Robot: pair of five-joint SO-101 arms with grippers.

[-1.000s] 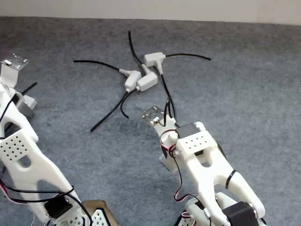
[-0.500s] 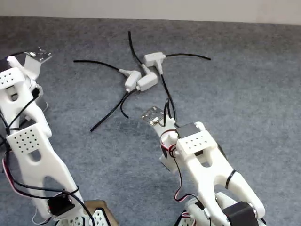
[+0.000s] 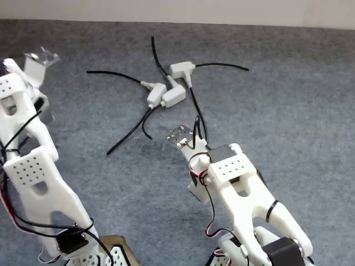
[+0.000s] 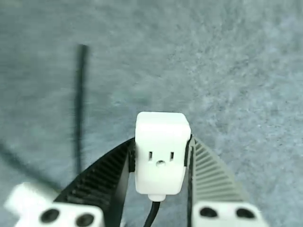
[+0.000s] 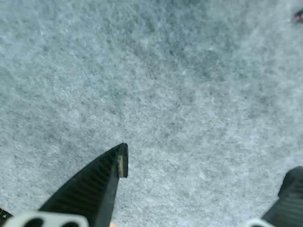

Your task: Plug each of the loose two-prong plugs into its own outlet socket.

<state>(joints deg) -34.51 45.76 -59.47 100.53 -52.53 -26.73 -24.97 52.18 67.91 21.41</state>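
My left gripper (image 4: 161, 147) is shut on a white outlet socket (image 4: 161, 151), its slotted face turned to the camera and its black cord running down between the fingers. In the high view the left arm (image 3: 25, 127) stands at the table's left side. Two white plug bodies (image 3: 156, 94) (image 3: 173, 96) lie touching at mid-table, with a third white T-shaped piece (image 3: 182, 70) just behind them, each on a black cord. The right arm (image 3: 233, 166) sits in front of that cluster. My right gripper (image 5: 208, 168) hangs open over bare grey carpet, nothing between its fingers.
Black cords (image 3: 130, 130) fan out from the cluster over the grey carpet (image 3: 288, 94). One black cord (image 4: 80, 94) lies on the carpet beyond the held socket. A light wall edge runs along the far side. A brown object (image 3: 113, 244) sits at the left arm's base.
The left arm has swung in from the left edge and reached farther toward the back of the table, then lifted slightly. The right arm and the cluster have not moved.
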